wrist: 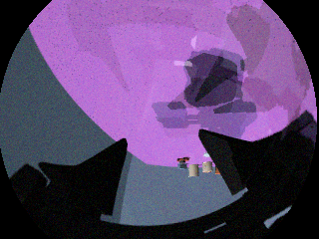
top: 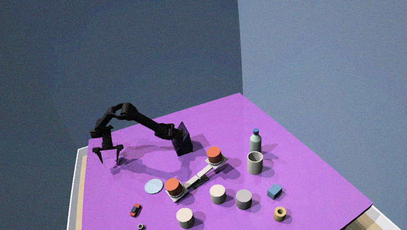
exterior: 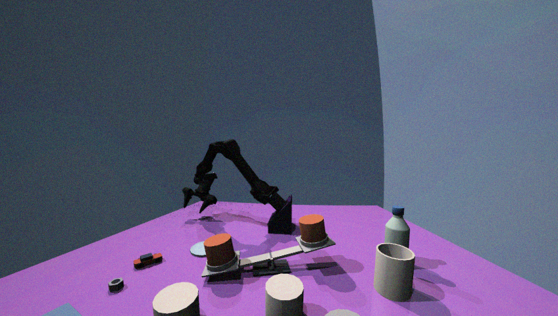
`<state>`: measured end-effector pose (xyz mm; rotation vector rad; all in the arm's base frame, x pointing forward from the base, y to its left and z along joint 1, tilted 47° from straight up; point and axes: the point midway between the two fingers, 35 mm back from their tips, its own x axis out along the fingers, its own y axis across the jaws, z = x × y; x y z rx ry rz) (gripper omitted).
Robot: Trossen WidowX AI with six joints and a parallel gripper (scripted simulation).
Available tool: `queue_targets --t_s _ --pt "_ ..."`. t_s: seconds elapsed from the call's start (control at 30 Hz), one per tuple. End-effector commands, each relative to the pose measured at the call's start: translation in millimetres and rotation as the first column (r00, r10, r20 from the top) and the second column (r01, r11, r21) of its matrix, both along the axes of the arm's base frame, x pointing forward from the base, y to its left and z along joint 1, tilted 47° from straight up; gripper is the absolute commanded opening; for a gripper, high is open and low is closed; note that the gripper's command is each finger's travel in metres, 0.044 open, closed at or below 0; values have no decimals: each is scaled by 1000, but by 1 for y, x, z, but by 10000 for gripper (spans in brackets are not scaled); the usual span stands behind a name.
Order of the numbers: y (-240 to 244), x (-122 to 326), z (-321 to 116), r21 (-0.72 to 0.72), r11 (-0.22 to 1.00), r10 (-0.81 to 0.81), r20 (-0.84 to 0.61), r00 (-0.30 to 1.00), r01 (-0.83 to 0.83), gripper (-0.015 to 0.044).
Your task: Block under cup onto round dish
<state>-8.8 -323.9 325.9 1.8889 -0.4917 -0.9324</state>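
Note:
The balance (top: pixel 191 181) (exterior: pixel 256 259) is tilted. One orange cup (top: pixel 174 187) (exterior: pixel 219 250) stands on its low end, near the dish. The other orange cup (top: pixel 214 156) (exterior: pixel 312 228) stands on its raised end, near the arm's base. No block shows at either cup. The light blue round dish (top: pixel 153 186) (exterior: pixel 197 249) lies beside the low end with nothing on it. My gripper (top: pixel 110 162) (exterior: pixel 192 209) (wrist: pixel 163 137) is open and empty, above the table's far left part, beyond the dish and away from both cups.
A toy car (top: pixel 135 210) (exterior: pixel 147 260) and a nut (top: pixel 140 227) (exterior: pixel 116 285) lie left of the balance's low end. White cylinders (top: pixel 217 194) (top: pixel 185 218) and a grey cylinder (top: pixel 243 199) stand in front. A bottle (top: pixel 255 143) (exterior: pixel 397 234) and an open beige cup (top: pixel 254 164) (exterior: pixel 393 274) stand right.

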Motion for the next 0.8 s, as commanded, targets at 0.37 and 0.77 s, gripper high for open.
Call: queue_targets --t_s 0.37,0.77 --pt "24 107 -45 101 954 297 -187 936 -283 440" --pt "66 173 -78 180 860 509 -326 796 -477 440"
